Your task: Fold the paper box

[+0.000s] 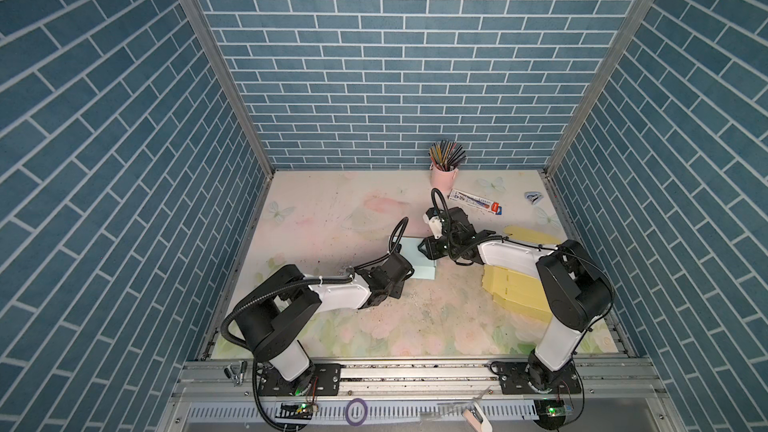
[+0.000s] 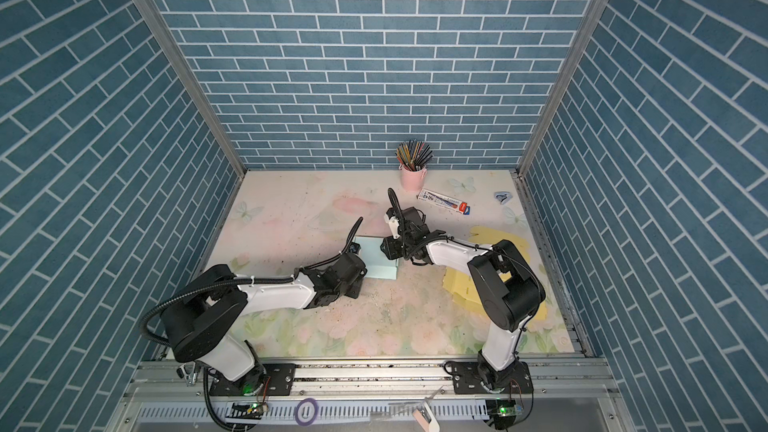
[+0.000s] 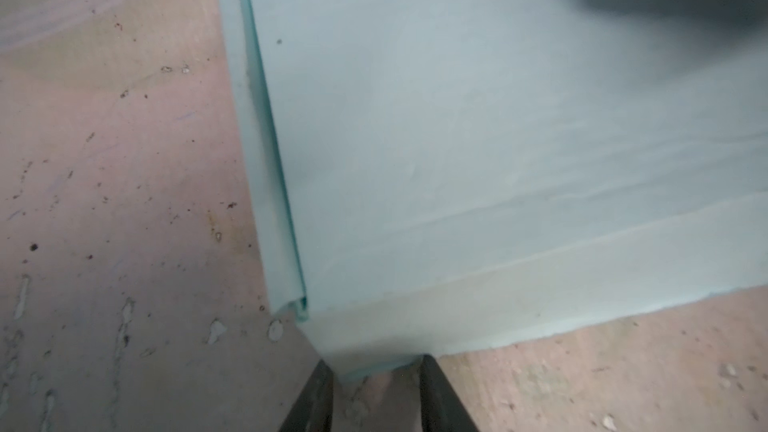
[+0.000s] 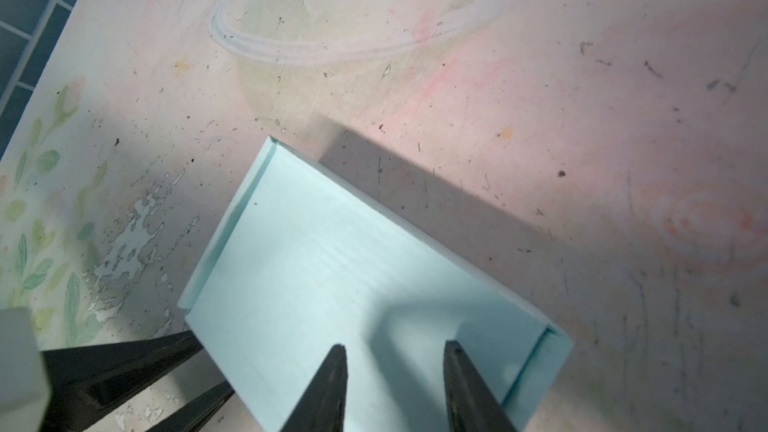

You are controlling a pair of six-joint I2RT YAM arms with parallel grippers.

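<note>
pink cup (image 1: 444,176) full of pencils (image 1: 446,155)

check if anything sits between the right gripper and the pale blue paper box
Nothing visible does. The right gripper hangs with jaws apart directly over the pale blue paper box; the left gripper sits at another corner.

The paper box (image 1: 419,261) is light blue-green. The worktop (image 1: 332,218) is pale pink and green with flowers and butterflies. The walls (image 1: 395,56) are blue bricks with white lines. A pink cup (image 1: 444,178) holds colourful pencils. Yellow card sheets (image 1: 515,288) lie flat.
</note>
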